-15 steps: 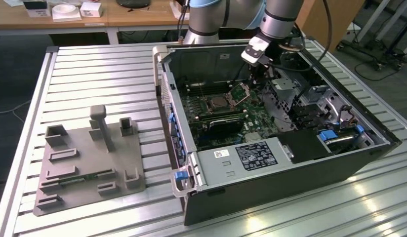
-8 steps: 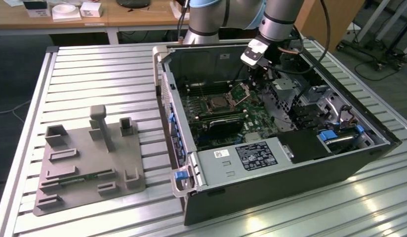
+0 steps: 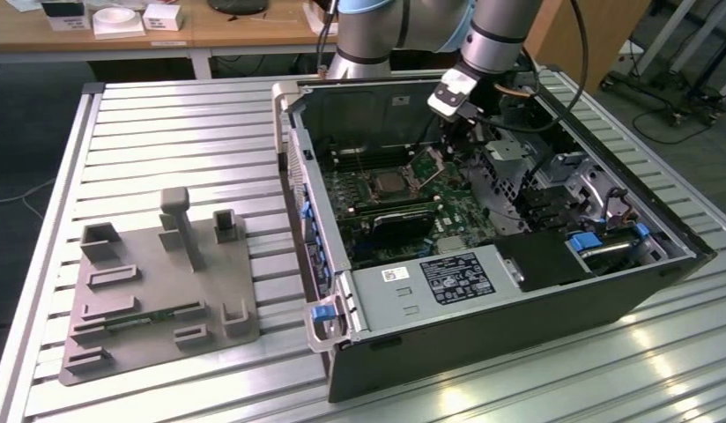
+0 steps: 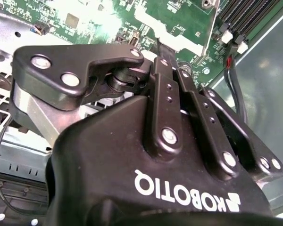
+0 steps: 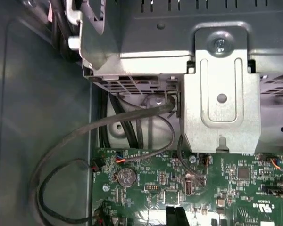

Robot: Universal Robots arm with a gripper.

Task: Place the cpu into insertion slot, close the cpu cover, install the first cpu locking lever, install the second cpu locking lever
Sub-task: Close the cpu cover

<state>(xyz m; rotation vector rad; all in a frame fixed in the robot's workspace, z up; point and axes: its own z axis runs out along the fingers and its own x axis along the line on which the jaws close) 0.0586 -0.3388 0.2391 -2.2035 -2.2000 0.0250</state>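
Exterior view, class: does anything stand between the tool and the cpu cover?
Nothing visible does. The tool hangs right beside the raised cpu cover, on the exterior view's right of the insertion slot.

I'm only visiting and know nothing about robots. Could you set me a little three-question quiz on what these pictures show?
1. True or false: the cpu already sits in the insertion slot.
2. In the first wrist view, the gripper hangs over: A a green motherboard, B a keyboard, C a plate.
3. What does the computer case stand on?
Key: 1 true; 2 A; 3 a slatted metal table.
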